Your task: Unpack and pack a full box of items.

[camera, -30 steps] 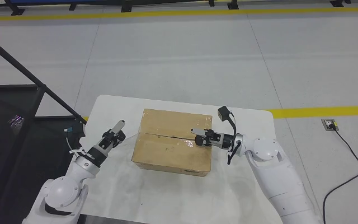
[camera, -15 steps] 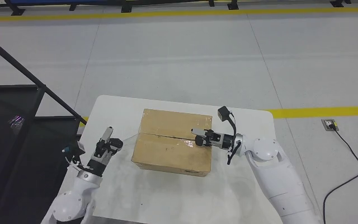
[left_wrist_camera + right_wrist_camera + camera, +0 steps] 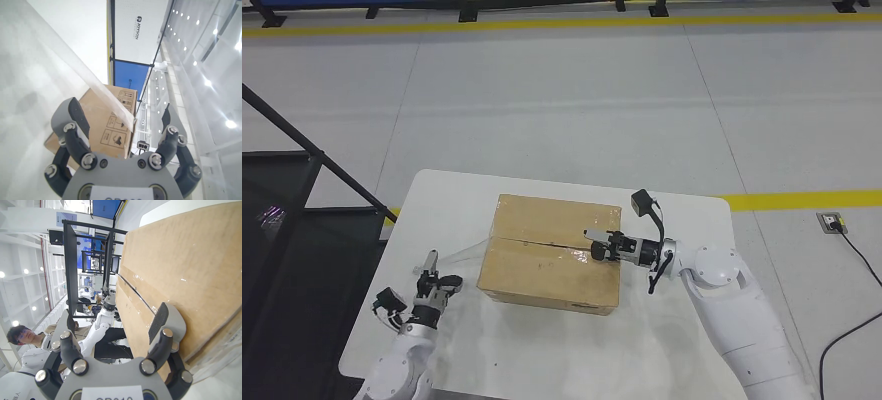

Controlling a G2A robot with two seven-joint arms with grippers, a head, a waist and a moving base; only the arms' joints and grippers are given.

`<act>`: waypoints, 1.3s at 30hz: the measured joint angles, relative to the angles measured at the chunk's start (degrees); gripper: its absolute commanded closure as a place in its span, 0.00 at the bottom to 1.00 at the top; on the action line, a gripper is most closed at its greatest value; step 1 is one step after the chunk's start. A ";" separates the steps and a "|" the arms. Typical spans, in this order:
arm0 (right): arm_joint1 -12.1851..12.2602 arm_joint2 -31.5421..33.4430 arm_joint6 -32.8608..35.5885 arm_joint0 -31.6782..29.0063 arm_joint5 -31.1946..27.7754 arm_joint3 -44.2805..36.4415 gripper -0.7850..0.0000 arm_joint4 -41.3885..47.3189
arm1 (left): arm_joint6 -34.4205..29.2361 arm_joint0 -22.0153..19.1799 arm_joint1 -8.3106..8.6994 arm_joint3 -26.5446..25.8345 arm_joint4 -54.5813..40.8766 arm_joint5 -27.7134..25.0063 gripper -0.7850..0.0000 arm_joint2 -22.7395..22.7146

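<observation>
A brown cardboard box (image 3: 552, 255) sits shut in the middle of the white table (image 3: 672, 330), with a slit along its top seam (image 3: 138, 294). A strip of clear tape (image 3: 105, 91) runs off the box's left edge (image 3: 132, 121) towards my left gripper (image 3: 435, 280). That gripper is low over the table's front left part, apart from the box, and stands open (image 3: 122, 109) with nothing between its fingers. My right gripper (image 3: 594, 246) is open over the right end of the box top. One of its fingertips (image 3: 160, 321) lies by the seam.
A black frame and dark mat (image 3: 282, 230) stand just left of the table. Bare table surface shows in front of the box and to its right. The floor beyond carries a yellow line (image 3: 802, 200).
My left arm has drawn back from the box's left side to the table's front left corner, and the tape strip stretches out after it. The right arm and the box have not moved.
</observation>
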 measured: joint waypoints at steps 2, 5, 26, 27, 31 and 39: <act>0.00 0.00 0.00 0.00 0.00 0.00 0.00 0.00 | 0.48 -3.00 -0.48 3.64 1.46 0.29 0.00 1.53; 0.00 0.00 0.00 0.00 0.00 0.00 0.00 0.00 | 0.48 -7.31 -1.31 8.39 0.86 -0.88 0.00 3.57; 0.00 0.00 0.00 0.00 0.00 0.00 0.00 0.00 | 1.46 -4.41 -1.25 -6.92 9.80 -10.59 0.00 -5.25; 0.00 0.00 0.00 0.00 0.00 0.00 0.00 0.00 | 1.43 -4.23 -1.20 -8.16 10.68 -9.87 0.00 -5.73; 0.00 0.00 0.00 0.00 0.00 0.00 0.00 0.00 | 0.51 -4.34 -1.10 -10.83 13.61 -7.35 0.00 -6.59; 0.01 0.03 -0.32 -0.25 -0.12 -0.34 0.00 0.03 | -0.53 -4.29 -1.33 -14.71 19.25 -5.03 0.00 -5.51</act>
